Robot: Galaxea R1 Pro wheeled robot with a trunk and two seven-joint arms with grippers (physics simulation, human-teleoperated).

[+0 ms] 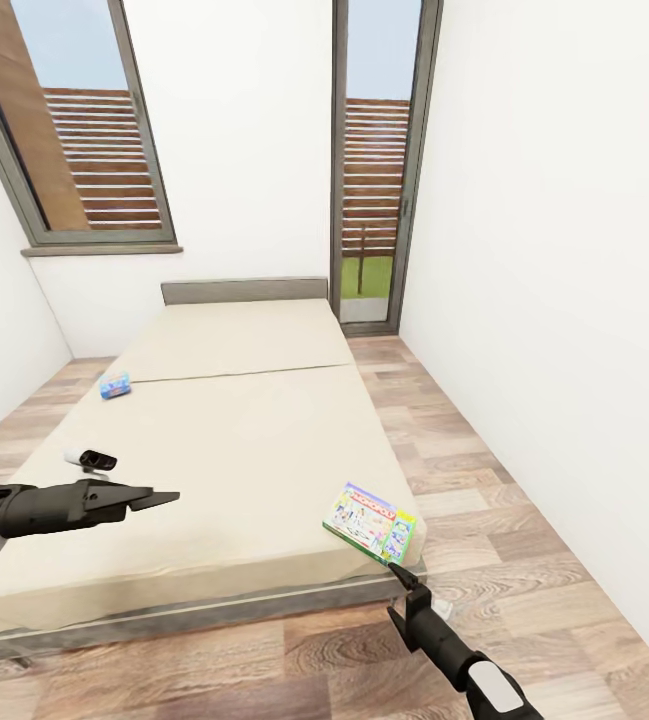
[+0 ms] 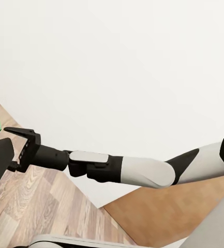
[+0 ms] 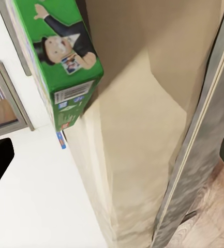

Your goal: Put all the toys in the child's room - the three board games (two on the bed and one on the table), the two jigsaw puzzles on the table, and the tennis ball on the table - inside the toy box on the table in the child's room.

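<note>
Nearing green-and-white board game (image 1: 370, 521), right gripper (image 1: 396, 572) empty

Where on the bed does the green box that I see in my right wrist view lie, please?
Observer: The green-and-white board game lies flat at the near right corner of the bed.
Operator: Is there a second game on the bed?
Observer: Yes, a small blue board game lies near the bed's left edge, farther from the robot.
Operator: And where is the other arm?
Observer: The left tool hovers over the bed's near left part, holding nothing.
</note>
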